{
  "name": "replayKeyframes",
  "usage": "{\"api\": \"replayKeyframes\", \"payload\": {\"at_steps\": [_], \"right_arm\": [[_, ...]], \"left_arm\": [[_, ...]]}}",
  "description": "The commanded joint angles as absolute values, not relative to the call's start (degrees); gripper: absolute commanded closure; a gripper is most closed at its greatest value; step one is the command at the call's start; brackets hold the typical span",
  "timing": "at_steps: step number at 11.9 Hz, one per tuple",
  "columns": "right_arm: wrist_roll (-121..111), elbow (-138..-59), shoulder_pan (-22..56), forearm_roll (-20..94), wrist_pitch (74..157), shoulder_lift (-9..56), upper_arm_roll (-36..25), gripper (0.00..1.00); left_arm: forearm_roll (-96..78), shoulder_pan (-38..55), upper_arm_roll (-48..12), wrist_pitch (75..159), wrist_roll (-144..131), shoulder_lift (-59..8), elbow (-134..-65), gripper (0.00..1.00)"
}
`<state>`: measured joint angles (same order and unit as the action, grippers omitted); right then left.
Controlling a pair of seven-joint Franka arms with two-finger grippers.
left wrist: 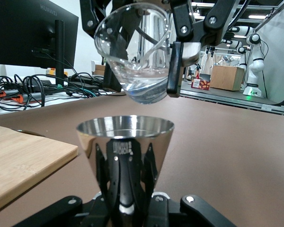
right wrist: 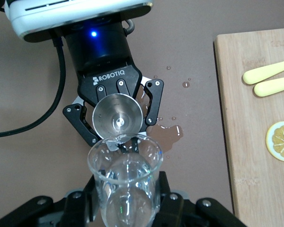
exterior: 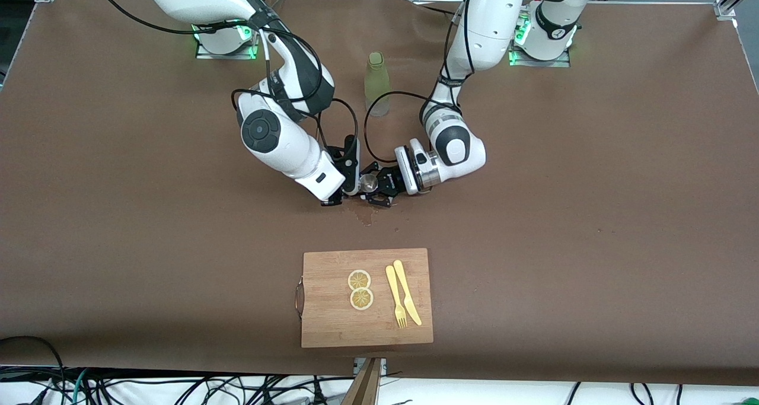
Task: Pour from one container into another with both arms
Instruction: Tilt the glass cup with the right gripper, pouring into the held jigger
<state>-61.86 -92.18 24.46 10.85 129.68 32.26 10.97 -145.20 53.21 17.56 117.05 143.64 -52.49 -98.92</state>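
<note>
Cutting board untouched; left gripper pinches steel cup upright, right gripper clamps tilted glass beaker, lip just above cup rim, spill beneath on table.

Both arms reach to the table's middle, wrists bent toward each other. The left gripper and right gripper are each clamped, nearly touching.

bottle between arms, cutting board nearer
</note>
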Motion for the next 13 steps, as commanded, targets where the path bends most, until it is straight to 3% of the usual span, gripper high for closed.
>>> {"api": "replayKeyframes", "payload": {"at_steps": [1, 13], "right_arm": [[-59.94, -92.99, 24.96, 9.32, 129.81, 31.29, 10.99, 0.65], [-54.14, -92.99, 26.98, -0.44, 130.34, 31.38, 10.99, 0.65]], "left_arm": [[-150.12, 54.93, 18.81, 118.04, 144.67, -53.61, -97.56, 1.00], [-150.21, 55.20, 19.16, 118.04, 144.67, -53.70, -97.56, 1.00]]}}
